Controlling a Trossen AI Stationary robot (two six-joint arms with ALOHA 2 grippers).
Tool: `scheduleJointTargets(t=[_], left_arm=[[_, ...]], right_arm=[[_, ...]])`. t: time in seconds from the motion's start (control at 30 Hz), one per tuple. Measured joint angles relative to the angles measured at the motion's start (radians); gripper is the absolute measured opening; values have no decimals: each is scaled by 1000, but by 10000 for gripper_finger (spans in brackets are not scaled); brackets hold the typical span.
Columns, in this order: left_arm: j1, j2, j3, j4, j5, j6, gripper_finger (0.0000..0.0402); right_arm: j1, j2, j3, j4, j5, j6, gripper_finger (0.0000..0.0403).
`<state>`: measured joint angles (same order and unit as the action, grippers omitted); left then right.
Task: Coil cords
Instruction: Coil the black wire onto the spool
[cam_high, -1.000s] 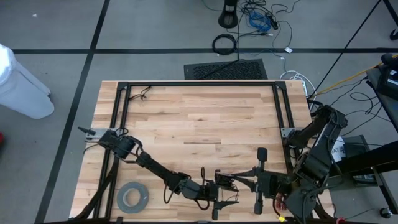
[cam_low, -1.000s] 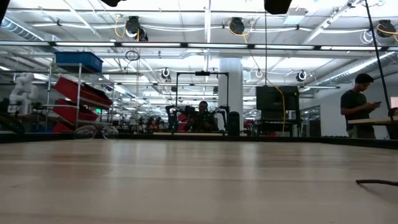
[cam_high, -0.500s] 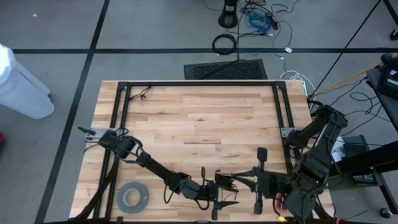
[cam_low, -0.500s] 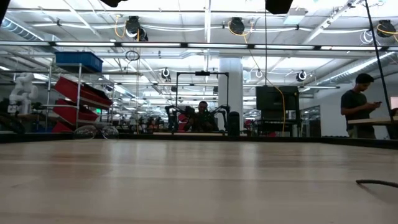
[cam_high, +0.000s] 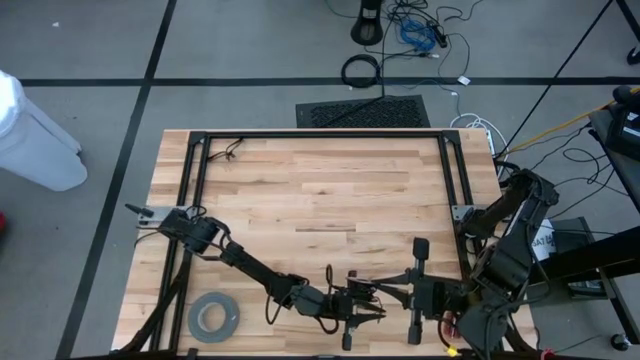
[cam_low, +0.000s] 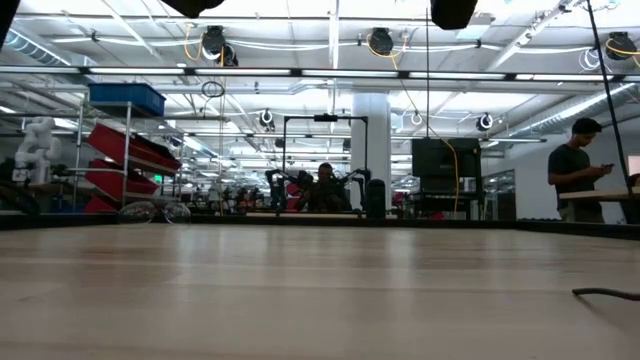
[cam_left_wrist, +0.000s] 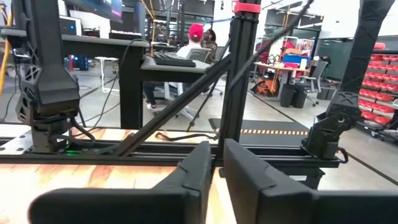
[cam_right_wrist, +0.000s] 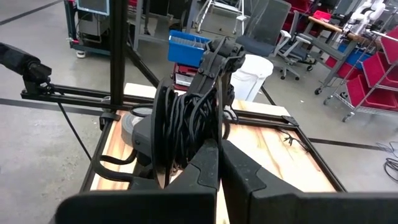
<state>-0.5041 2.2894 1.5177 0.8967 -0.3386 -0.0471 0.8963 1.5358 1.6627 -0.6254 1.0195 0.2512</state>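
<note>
Both arms meet at the near edge of the counter (cam_high: 320, 190), about the middle of that edge. The left tool (cam_high: 362, 308) reaches in from the left and the right tool (cam_high: 384, 295) from the right, the two just beside each other. The cords (cam_right_wrist: 186, 124) hang there as a tight bundle of very thin black wire looped many times, with a dark round disc edge-on at one side (from above it is only a small dark tangle between the arms). In the right wrist view the bundle hangs at the front of the left arm, directly ahead of the right tool (cam_right_wrist: 219, 163), whose fingers (cam_right_wrist: 205, 165) are pressed together; whether a strand is caught between them I cannot tell. The left tool (cam_left_wrist: 214, 169) has its fingers (cam_left_wrist: 196, 171) drawn nearly together, a thin slit between them. A grey tape roll (cam_high: 213, 317) lies flat near the counter's near left corner.
</note>
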Motion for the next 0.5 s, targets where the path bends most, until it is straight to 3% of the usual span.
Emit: scheduleJointTargets(t=[0.33, 0.5], left_arm=[[0, 0, 0, -7, 20, 29, 5], [0, -27, -1, -135, -18, 27, 3]], right_arm=[[1, 2, 0, -13, -1, 23, 0], [3, 2, 0, -16, -4, 25, 0]])
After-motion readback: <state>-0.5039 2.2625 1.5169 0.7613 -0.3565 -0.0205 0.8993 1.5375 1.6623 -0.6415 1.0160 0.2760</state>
